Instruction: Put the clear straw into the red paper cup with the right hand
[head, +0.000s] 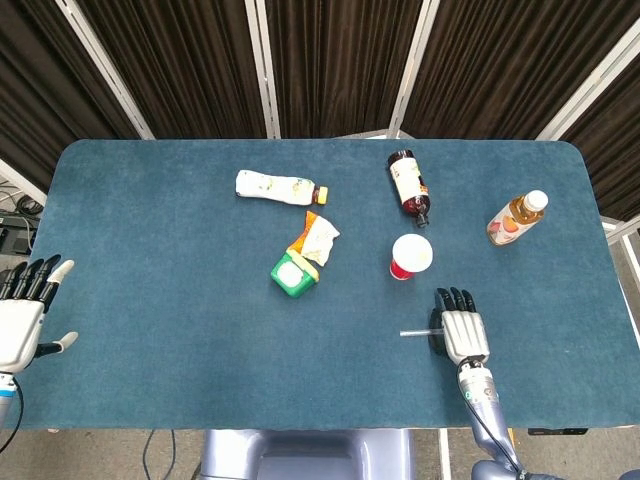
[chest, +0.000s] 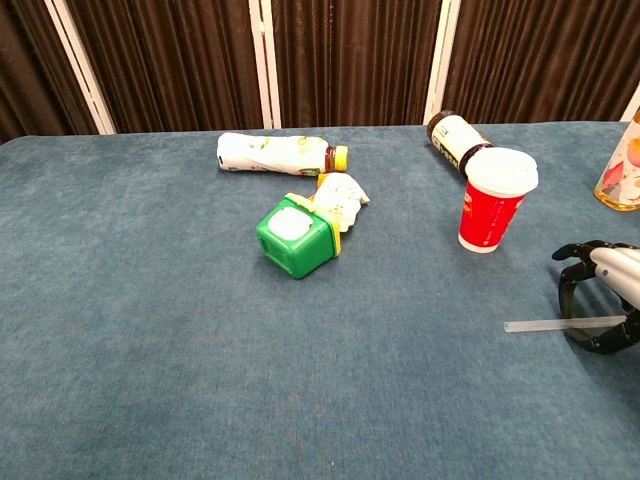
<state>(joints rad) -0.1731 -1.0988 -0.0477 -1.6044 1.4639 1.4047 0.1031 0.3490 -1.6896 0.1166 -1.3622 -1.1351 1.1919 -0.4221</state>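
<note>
Basically early: right hand (chest: 600, 308) curls over the clear straw (chest: 560, 324) lying flat on the table (head: 160, 300); grasp closure, cannot tell. Red paper cup (chest: 492, 213) stands near, upright. Lift and insertion remain.

Tabletop (head: 180, 300): blue-teal felt-like cover, rounded far corners; fills most of head view.
Backdrop: dark brown pleated curtains (chest: 170, 60) behind far edge, full width in both views.
Frame: white/pale metal struts (head: 262, 65) crossing curtains, some vert., some slanted.
Floor: grey, glimpsed at left edge w/ cables (head: 18, 215), head view only.
Support: pale grey base (head: 300, 455) under near edge.
Light: even, diffuse; soft, short shadows.
</note>
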